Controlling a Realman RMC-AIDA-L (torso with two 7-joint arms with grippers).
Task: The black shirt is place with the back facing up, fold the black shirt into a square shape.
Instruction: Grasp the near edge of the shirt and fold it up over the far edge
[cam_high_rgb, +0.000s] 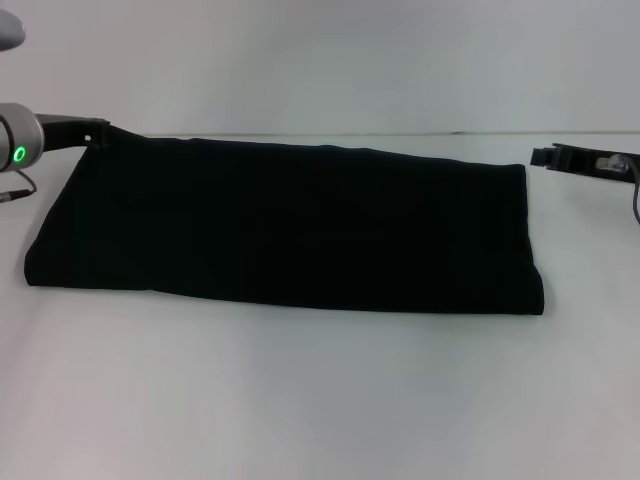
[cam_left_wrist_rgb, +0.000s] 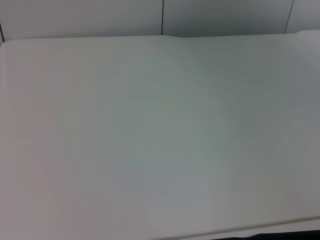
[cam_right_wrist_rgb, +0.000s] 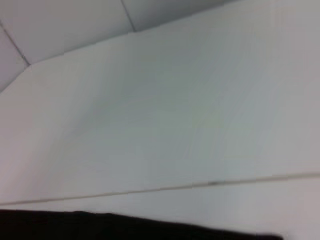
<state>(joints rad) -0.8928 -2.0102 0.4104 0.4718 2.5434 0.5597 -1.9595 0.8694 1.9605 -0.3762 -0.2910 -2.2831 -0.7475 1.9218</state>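
Note:
The black shirt (cam_high_rgb: 290, 225) lies on the white table (cam_high_rgb: 320, 400) as a long flat band folded lengthwise, its thick folded edge toward me and no lettering showing. My left gripper (cam_high_rgb: 98, 133) is at the shirt's far left corner, touching or just over the cloth. My right gripper (cam_high_rgb: 545, 155) hovers just off the shirt's far right corner, apart from the fabric. In the right wrist view a strip of the shirt (cam_right_wrist_rgb: 125, 227) runs along one edge. The left wrist view shows almost only table.
A seam in the table runs right behind the shirt, with more white table beyond it. A cable (cam_high_rgb: 634, 195) hangs from the right arm. Bare tabletop lies in front of the shirt and to its right.

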